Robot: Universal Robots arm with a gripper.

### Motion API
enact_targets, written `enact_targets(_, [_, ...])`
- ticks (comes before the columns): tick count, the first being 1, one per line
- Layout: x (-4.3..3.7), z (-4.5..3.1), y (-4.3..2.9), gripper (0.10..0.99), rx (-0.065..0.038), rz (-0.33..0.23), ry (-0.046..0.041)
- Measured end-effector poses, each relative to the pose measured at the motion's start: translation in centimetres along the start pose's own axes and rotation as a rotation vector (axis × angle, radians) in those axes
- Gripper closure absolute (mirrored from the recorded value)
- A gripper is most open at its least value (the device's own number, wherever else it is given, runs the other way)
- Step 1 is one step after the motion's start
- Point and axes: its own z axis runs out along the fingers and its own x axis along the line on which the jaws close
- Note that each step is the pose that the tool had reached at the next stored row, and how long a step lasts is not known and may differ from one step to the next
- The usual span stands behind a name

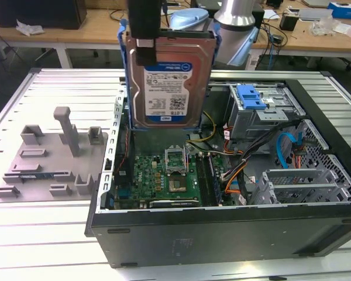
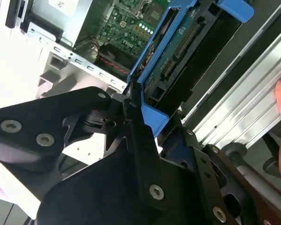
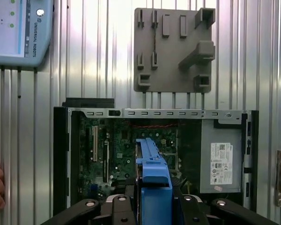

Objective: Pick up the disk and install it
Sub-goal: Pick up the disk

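Pickup looks done. The gripper (image 1: 145, 51) is clamped on the blue bracket edge of the disk (image 1: 169, 76), and the disk hangs upright in the air with its label facing the exterior camera. It sits over the open case (image 1: 222, 228), above the board (image 1: 164, 172) and touching nothing below. In the second wrist view the fingers (image 2: 139, 140) pinch that blue edge firmly. The tray (image 1: 47, 167), on the table to the exterior view's left of the case, carries no drive. The install is not done: the disk is in no bay, and the cage (image 1: 269, 120) with the latch (image 1: 250, 96) lies to the exterior view's right of it.
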Motion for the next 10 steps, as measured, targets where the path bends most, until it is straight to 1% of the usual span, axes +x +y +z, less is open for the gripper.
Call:
enact_targets(3, [0.48,0.03,-0.86,0.718,0.000,0.000,-0.0001])
enact_targets(7, [1.43,0.07,-2.63,0.718,0.000,0.000,0.0000])
enact_targets(10, [2.24,0.13,-4.11,0.718,0.000,0.000,0.0000])
